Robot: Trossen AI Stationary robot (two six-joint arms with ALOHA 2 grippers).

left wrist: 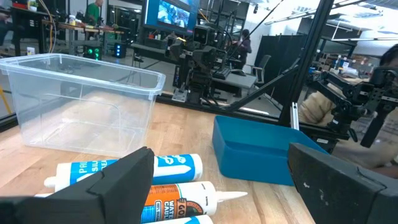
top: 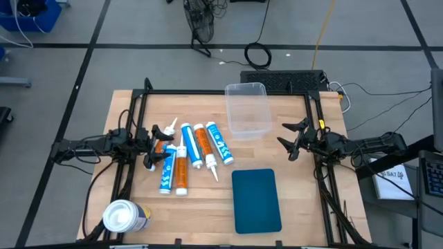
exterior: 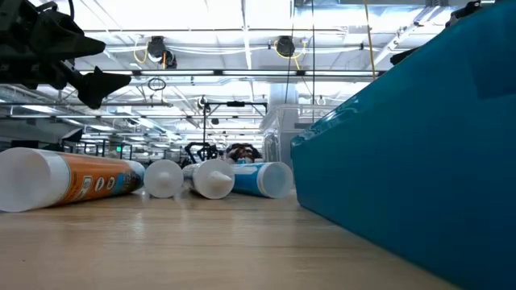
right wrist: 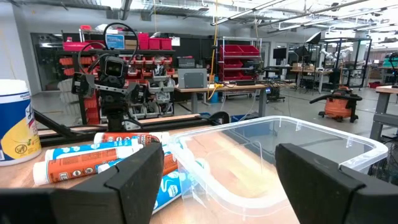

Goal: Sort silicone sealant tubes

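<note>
Six sealant tubes lie on their sides in a loose cluster on the wooden table, left of centre. The blue ones are the first, the second and the third. The orange ones are the first, the second and a third, which lies partly under my left gripper. My left gripper is open and hangs above the cluster's left end; the low view shows it clear of the table. My right gripper is open and empty near the right edge.
A clear plastic bin stands at the far middle of the table. A blue bin stands at the near middle. A fat white-topped canister stands at the near left corner. A black frame runs round the table's edges.
</note>
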